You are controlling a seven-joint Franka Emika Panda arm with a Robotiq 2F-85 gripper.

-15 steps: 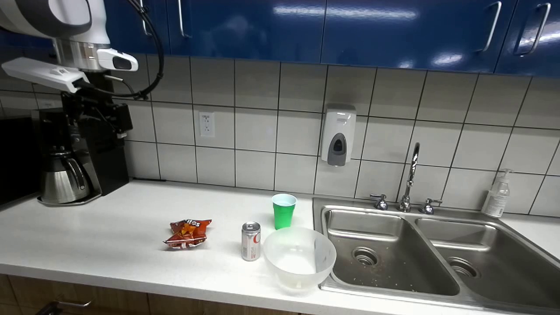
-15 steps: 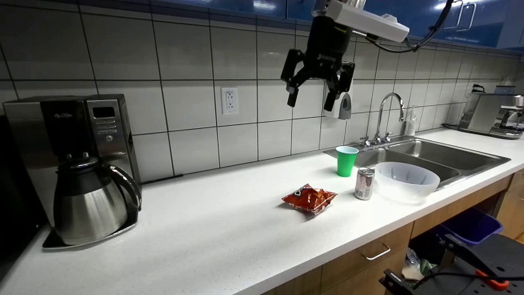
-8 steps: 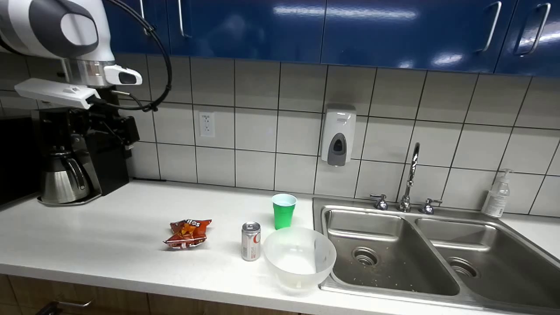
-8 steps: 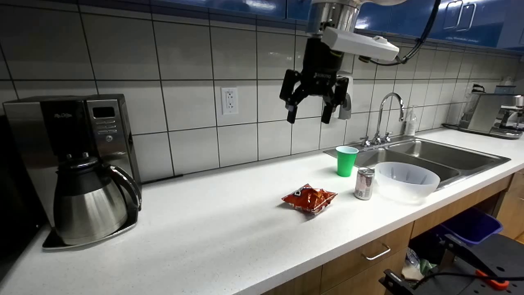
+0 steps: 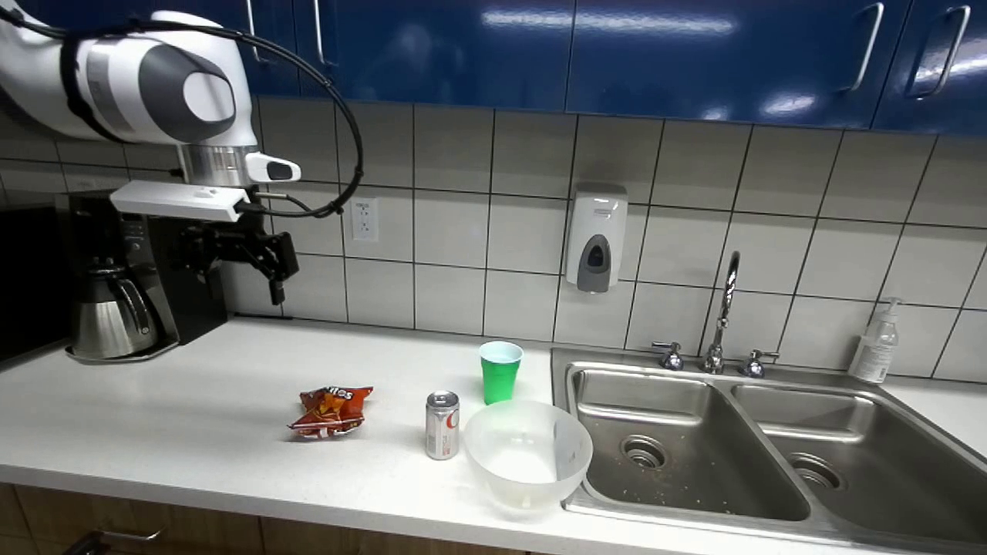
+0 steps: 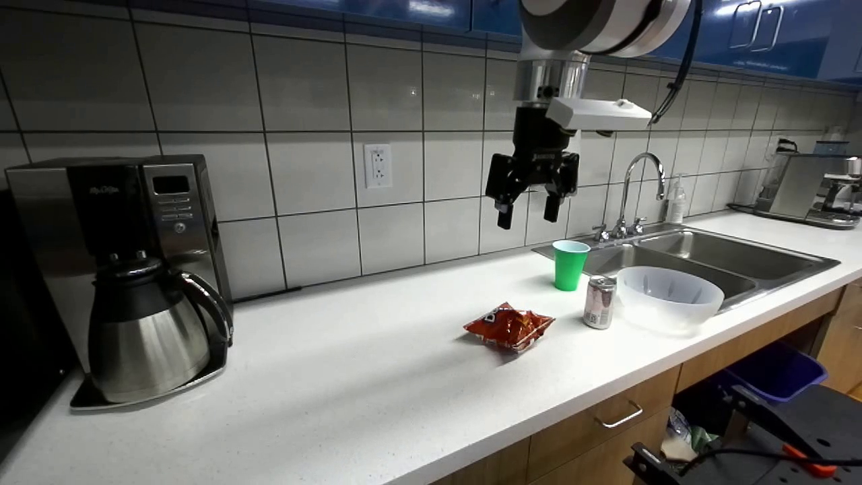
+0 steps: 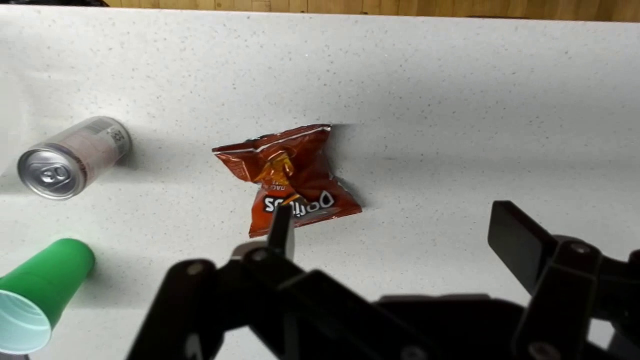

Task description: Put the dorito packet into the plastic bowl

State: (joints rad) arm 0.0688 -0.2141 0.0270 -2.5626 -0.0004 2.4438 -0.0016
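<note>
The dorito packet, a crinkled red-orange bag, lies on the white counter in both exterior views (image 5: 333, 412) (image 6: 510, 329) and in the wrist view (image 7: 295, 175). The translucent plastic bowl stands by the sink's edge in both exterior views (image 5: 528, 493) (image 6: 673, 303); I see nothing inside it. My gripper (image 6: 528, 214) is open and empty, pointing down, well above the counter. In the wrist view the open fingers (image 7: 392, 217) show wide apart. The left finger overlaps the packet's lettered edge in the picture without touching it, and the packet lies mostly up and left of the jaws.
A silver can (image 5: 442, 428) stands upright between packet and bowl, close to the bowl. A green cup (image 5: 500, 378) stands behind them. The double sink (image 5: 686, 505) is beyond the bowl. A coffee maker (image 6: 185, 222) stands at the counter's far end, with a tiled wall behind.
My gripper has come down and, in an exterior view, shifted right, closer to the packet. Its fingers stay open. The packet, bowl, can and cup have not moved.
</note>
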